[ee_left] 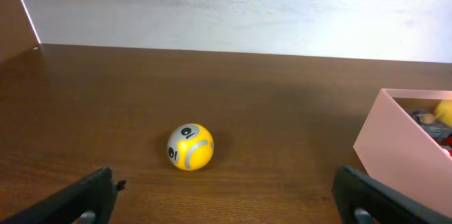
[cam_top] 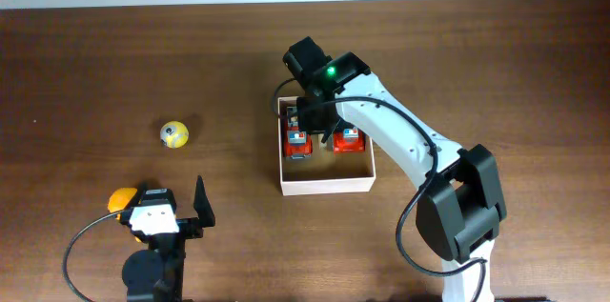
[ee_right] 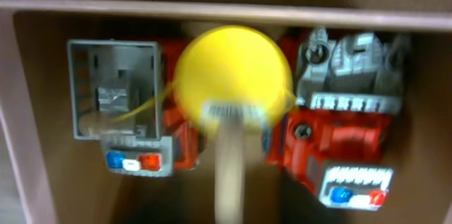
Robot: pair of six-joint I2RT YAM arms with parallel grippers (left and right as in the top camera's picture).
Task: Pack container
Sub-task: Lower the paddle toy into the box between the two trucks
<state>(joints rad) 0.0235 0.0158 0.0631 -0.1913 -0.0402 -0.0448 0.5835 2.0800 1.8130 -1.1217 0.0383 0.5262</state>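
Left gripper (ee_left: 226,197) apart | right gripper (cam_top: 319,126): cannot tell | right wrist shows rattle drum in container (cam_top: 324,186), hidden overhead

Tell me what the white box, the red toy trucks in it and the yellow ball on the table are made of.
Shallow square white-walled box: probably cardboard, matte, with thin walls and a tan inside. Two red and grey toy trucks: moulded plastic, glossy, with sharp cast details. Small yellow ball with grey markings: likely smooth hard plastic, judging by its sheen.
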